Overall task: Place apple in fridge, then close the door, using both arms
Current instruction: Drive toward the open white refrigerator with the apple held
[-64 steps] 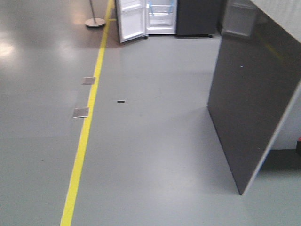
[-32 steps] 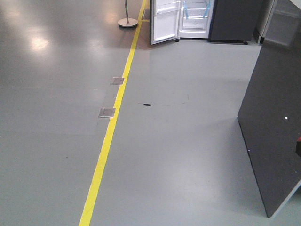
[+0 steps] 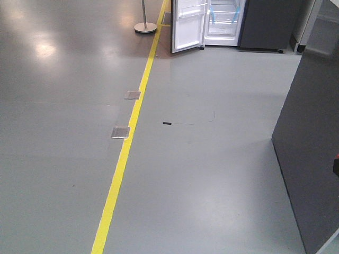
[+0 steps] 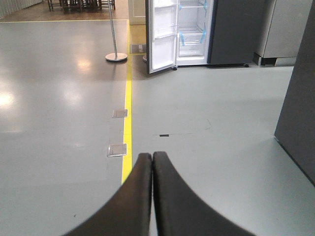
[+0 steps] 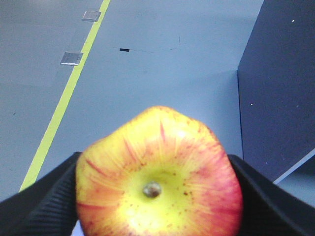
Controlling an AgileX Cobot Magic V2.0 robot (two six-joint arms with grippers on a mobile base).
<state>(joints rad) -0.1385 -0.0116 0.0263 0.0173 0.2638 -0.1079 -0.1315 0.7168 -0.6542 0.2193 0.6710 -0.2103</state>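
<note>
— Yellow line (image 3: 124, 153) on the floor (image 3: 212, 174), and then?
— Far off, the door (image 3: 186, 24) stands open beside the white-shelved fridge (image 3: 225, 21).
— Hands?
— Left hand (image 4: 151, 157) is pinched together, holding nothing. Right hand (image 5: 157, 196) clamps the apple (image 5: 160, 167), stem dimple facing its camera, well apart from the fridge.

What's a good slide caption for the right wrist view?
Right gripper clamps the red-and-yellow apple, stem dimple toward the camera, over grey floor crossed by a yellow line.
</note>
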